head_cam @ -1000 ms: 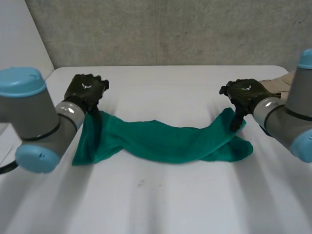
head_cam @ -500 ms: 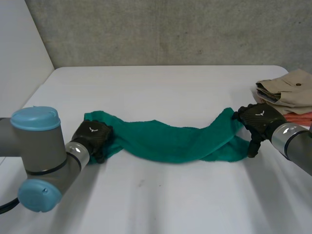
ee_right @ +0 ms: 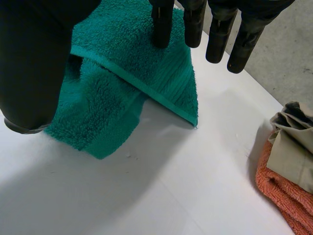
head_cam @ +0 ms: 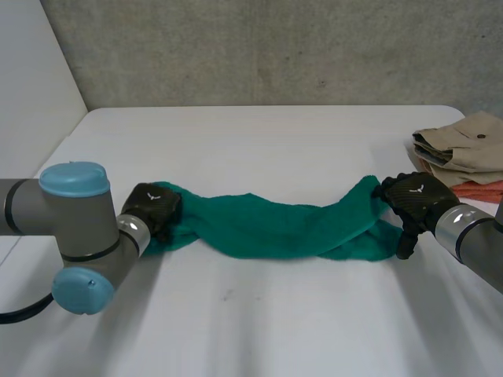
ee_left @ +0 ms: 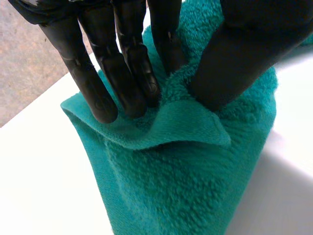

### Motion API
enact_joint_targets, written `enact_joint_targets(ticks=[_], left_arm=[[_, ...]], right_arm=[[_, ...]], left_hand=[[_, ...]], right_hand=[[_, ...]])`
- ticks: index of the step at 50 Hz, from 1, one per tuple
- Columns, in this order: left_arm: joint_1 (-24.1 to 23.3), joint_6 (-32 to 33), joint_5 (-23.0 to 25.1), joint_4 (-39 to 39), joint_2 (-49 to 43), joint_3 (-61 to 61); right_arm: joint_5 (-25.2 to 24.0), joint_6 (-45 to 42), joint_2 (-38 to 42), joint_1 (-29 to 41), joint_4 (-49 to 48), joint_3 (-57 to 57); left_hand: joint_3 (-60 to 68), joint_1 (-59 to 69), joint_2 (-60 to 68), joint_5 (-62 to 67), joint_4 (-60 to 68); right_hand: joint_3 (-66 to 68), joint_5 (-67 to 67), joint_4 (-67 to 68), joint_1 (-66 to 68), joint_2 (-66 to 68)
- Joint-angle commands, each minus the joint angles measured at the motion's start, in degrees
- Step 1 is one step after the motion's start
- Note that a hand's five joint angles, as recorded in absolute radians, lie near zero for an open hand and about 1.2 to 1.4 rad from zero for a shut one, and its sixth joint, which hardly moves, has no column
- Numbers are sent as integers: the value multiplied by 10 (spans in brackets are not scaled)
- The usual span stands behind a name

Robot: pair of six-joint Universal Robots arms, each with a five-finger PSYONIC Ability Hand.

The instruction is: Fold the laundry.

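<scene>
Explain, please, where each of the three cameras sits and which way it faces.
Head view: between and behind left arm and right arm, facing down at the table; left hand and right hand at the towel ends.
Left wrist view: on that wrist, looking along the palm; fingers and thumb pinch a towel fold.
Right wrist view: on that wrist, along the palm; straight fingers at the towel's end.
Shared: head and right wrist views show the folded clothes.
</scene>
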Motion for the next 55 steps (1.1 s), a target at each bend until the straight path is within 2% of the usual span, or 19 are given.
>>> enact_joint_targets(ticks=[1,11,16,21,29,32,41,48,55], left_arm=[[-6,-8,-1,-5,104,-33],[-7,-9,0,-11,228,-53],[-7,-9,1,-12,274,-43],[-8,-9,1,-12,306,-30],[-10,-19,1,-11,317,-24],[-10,-26,1,-11,317,-24],[-13,-37,0,-11,321,-24],[-13,-37,0,-11,322,-18],[-13,-37,0,-11,325,-17]], right_arm=[[0,0,-1,-1,0,-7],[1,2,-5,-24,11,-45],[-1,3,-5,-26,49,-72],[-22,17,-1,-26,76,-90],[-70,41,53,-23,45,-101],[-77,53,66,-22,24,-102],[-77,64,116,3,-29,-123],[-70,69,152,28,-34,-165],[-74,118,157,33,-32,-202]], left_hand=[[131,146,126,146,127],[131,146,126,146,127],[131,146,126,146,127],[131,146,126,146,127],[131,146,126,146,127],[131,146,126,146,127],[131,146,126,146,127],[131,146,126,146,127],[131,146,126,146,127]], right_hand=[[-24,-41,-36,-17,-27],[-24,-41,-36,-17,-27],[-24,-41,-36,-17,-27],[-24,-41,-36,-17,-27],[-24,-41,-36,-17,-27],[16,-1,4,22,13],[100,83,88,106,97],[140,123,128,147,137],[219,202,207,226,216]])
